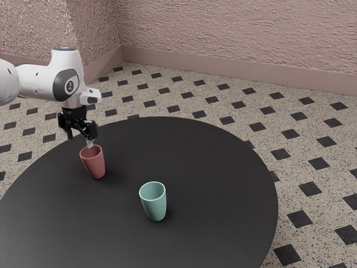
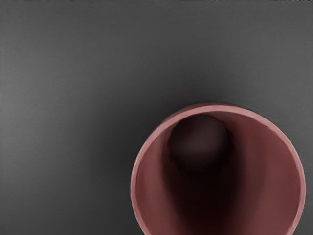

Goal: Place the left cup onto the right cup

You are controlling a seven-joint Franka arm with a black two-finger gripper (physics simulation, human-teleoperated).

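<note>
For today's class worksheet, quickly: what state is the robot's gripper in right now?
The gripper: at the rim of the red cup; whether it is open or closed on it cannot be told.

My arm (image 1: 30, 84) was cut off by the exterior view's left edge, so everything behind my pincer (image 1: 83, 140) beyond the last links was lost. The counter (image 1: 223, 184) was cut off along that view's bottom edge and at its left, on my pincer's side. Whether my pincer touched the rim of the red cup (image 1: 93, 164) just beneath it was too small to tell. In the wrist view that cup's rim was clipped by the picture's edge, its outer wall was hidden, and its floor sank into shadow.
</note>
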